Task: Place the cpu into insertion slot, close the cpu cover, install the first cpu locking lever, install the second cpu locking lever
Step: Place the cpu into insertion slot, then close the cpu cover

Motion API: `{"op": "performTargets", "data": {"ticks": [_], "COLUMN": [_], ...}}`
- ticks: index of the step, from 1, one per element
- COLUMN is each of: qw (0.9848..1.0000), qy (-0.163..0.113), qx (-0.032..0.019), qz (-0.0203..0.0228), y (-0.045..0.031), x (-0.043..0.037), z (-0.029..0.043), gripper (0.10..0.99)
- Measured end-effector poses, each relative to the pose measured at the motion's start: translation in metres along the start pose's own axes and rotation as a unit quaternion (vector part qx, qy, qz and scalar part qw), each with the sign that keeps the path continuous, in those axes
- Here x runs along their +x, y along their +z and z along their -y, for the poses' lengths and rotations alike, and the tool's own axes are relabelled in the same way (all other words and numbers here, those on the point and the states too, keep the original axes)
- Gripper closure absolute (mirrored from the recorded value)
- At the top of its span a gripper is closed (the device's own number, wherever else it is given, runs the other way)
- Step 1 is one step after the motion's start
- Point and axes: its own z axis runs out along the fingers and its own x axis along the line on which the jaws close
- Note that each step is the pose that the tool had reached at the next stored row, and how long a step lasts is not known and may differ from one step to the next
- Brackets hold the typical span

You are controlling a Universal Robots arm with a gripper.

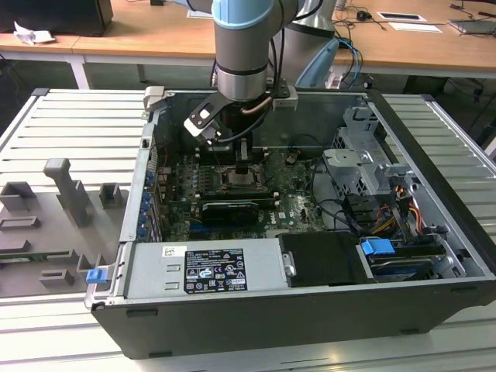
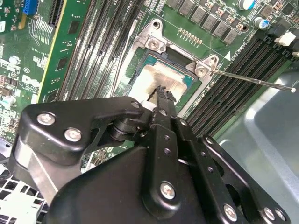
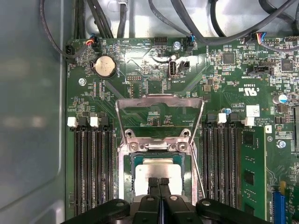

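Note:
The cpu (image 3: 158,169) lies flat in the insertion slot (image 3: 125,179), its pale metal face up, between the black memory slots on the green board. My gripper (image 3: 159,182) is shut, its fingertips pressed together with nothing between them, right over the cpu's middle (image 2: 156,77). The cpu cover (image 3: 160,99) stands swung open beyond the slot's hinge, a silver frame with an open middle. One thin wire locking lever (image 2: 252,80) sticks out free to the side, unlatched. In the exterior view the gripper (image 1: 242,167) hangs low inside the case above the slot (image 1: 246,182).
The open computer case (image 1: 434,155) has a drive cage (image 1: 364,167) at the exterior view's right and a power supply (image 1: 205,267) in front. Cables (image 3: 196,28) run over the board's far edge. A grey fixture plate (image 1: 62,209) lies at the exterior view's left.

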Motion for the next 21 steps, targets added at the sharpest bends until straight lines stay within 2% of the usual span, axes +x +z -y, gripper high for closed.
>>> {"op": "performTargets", "data": {"ticks": [6, 8, 11, 15, 17, 21], "qw": [1.0000, 1.0000, 1.0000, 1.0000, 1.0000, 1.0000], "qy": [0.000, 0.000, 0.000, 0.000, 0.000, 0.000], "qx": [0.0007, 0.0030, 0.0035, 0.0034, 0.0035, 0.0034], "qz": [0.0000, 0.0000, 0.0003, 0.0007, 0.0016, 0.0030], "y": [-0.0015, -0.0011, -0.0033, -0.0149, -0.0288, -0.0418], "x": [0.0001, 0.0001, 0.0002, 0.0004, 0.0010, 0.0018], "z": [-0.0014, -0.0077, -0.0086, -0.0093, -0.0100, -0.0108], "gripper": [0.980, 0.980, 0.980, 0.980, 0.980, 0.980]}}
